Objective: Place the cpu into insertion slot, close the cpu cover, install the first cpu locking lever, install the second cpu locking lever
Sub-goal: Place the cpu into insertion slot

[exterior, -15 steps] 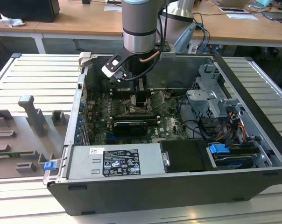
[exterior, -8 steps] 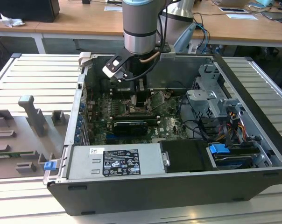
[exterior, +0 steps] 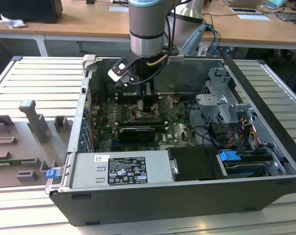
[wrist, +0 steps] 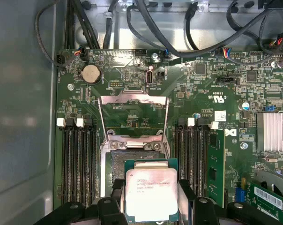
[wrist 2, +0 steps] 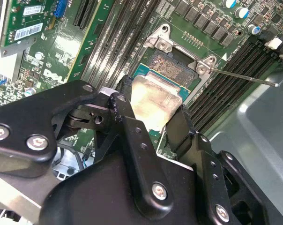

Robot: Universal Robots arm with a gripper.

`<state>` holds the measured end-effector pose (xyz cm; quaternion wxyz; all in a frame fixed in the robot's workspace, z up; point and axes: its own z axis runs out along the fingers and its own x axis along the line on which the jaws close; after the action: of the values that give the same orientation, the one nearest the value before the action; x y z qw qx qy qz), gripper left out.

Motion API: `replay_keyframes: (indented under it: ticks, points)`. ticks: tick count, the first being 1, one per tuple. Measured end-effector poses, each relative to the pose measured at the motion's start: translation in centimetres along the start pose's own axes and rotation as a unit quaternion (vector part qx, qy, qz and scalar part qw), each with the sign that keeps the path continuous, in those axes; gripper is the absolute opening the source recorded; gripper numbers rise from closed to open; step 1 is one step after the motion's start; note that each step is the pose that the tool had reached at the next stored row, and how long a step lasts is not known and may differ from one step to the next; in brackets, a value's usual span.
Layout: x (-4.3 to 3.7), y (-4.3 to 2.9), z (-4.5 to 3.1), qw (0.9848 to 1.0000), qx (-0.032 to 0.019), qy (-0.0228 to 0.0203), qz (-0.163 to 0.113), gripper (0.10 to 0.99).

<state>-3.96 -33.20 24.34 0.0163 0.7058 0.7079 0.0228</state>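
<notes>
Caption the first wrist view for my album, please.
Gripper holding the cpu at the insertion slot, with the cpu cover swung open.

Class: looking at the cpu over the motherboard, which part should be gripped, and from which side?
Probably best: pinch two opposite thin edges of the cpu from above. It is level, metal face up, so only the edges offer hold. The fingers flank it so.

Slatted table [exterior: 40, 78], computer case [exterior: 138, 210], grey fixture [exterior: 20, 147]
</notes>
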Motion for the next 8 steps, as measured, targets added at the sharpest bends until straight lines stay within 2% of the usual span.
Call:
replay_keyframes:
  ticks: [4, 8]
  points:
    - [0.42, 0.04, 0.21, 1.0, 0.0009, -0.0001, 0.0, 0.537]
    - [0.74, 0.02, 0.84, 1.0, 0.002, -0.0001, 0.0, 0.537]
